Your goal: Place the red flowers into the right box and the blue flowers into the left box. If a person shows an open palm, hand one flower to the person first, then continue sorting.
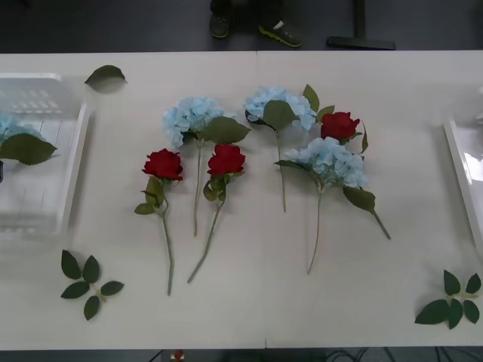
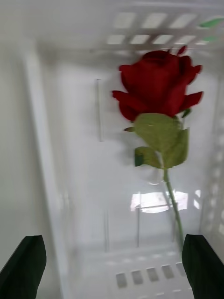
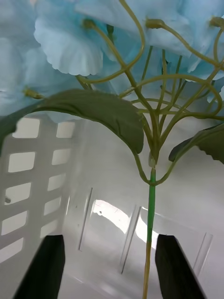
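The white table [image 1: 249,317] is seen from above, with the left box [image 1: 72,173] set at one end. The right box [image 1: 459,170] is set well apart from the left box, at the far end.

Four blue flowers [image 1: 192,117] are counted. Three are laid on the table between the left box and the right box, and one is found inside the left box. Four red flowers [image 1: 164,164] are counted too. Three are laid beside the blue ones, away from the left box, and one is laid flat in the right box.

The flowers are judged to be light and soft. The blooms could be squashed, so the thin stem should be pinched, just under the leaves.

The left gripper [image 3: 109,268] is held over the left box. Its fingers are spread apart, and the blue flower's stem is seen between them, likely not squeezed. The right gripper [image 2: 112,266] is held far from the left box, over the rose, spread wide with nothing gripped.

Three loose leaf sprigs [image 1: 89,283] are left lying on the table.
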### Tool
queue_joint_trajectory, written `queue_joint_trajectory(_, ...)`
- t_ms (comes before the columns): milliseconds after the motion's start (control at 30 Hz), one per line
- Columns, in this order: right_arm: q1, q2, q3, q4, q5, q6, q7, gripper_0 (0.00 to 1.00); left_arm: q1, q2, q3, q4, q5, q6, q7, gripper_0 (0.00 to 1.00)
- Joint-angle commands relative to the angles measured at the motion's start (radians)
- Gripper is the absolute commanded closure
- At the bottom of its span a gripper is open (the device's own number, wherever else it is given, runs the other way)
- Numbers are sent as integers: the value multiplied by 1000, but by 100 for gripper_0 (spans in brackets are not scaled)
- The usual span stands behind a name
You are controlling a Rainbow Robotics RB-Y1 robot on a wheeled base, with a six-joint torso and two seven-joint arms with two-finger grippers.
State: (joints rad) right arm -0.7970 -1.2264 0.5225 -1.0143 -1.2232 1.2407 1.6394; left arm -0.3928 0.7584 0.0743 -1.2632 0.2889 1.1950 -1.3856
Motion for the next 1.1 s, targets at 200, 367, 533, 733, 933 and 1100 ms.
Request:
queue_joint_trajectory(200, -11, -113, -24, -328, -179, 126, 50, 15, -41, 25, 52, -19, 69, 86, 25, 0)
queue_joint_trajectory(367, 16, -107, 31, -489, -168, 95, 40, 15, -78, 27, 117, -58, 165, 250, -59, 0)
queue_joint_trajectory(533, 36, -39, 106, -581, -67, 60, 4, 15, -107, 56, 194, -162, 254, 466, -92, 0)
queue_joint_trajectory(733, 47, 73, 111, -566, 56, 71, -89, 15, -109, 65, 194, -338, 362, 594, -47, 0)
queue_joint_trajectory(933, 62, 171, 111, -509, 145, 72, -127, 16, -109, -2, 157, -418, 483, 601, 92, 0)
queue_joint_trajectory(1100, 73, 217, 113, -469, 195, 66, -128, 15, -112, -73, 68, -493, 464, 597, 220, 0)
